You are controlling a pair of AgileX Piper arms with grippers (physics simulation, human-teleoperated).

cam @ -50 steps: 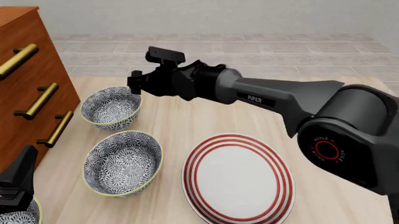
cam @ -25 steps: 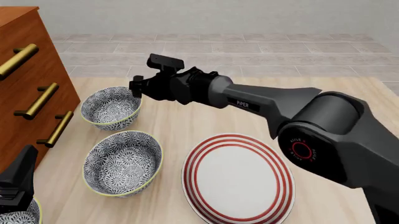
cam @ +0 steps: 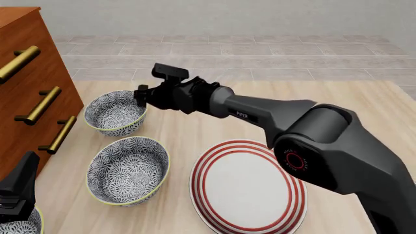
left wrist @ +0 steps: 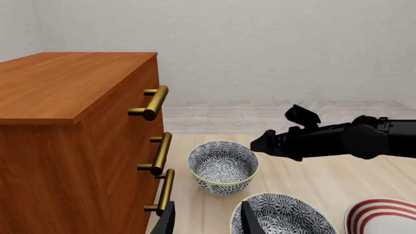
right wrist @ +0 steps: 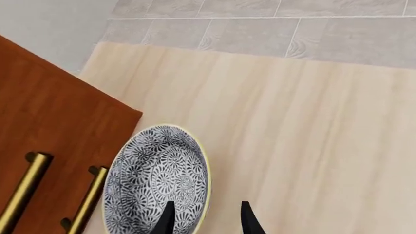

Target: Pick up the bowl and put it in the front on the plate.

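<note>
Right arm: extended from the front view's right, reaching far forward and leftward across the table, forearm nearly level, passing above the far edge of the plate.
Right gripper: positioned over the right-hand rim of the bowl; in the right wrist view the two fingertips straddle that rim, one over the patterned interior, one outside it.
Right gripper state: jaws parted, nothing grasped; contact with the rim cannot be confirmed.
Bowl: upright on the table, farthest of the bowls, just beside the wooden drawer cabinet and its brass handles.
Second bowl: upright, nearer the camera than the first, close to it but apart, left of the plate.
Third bowl: only partly in view at the front view's lower left corner.
Plate: flat on the table, nearer the camera, right of the second bowl, unoccupied.
Left arm: low at the front view's lower left, above the third bowl.
Left gripper: fingers spread apart, empty, aimed toward the far bowl.
</note>
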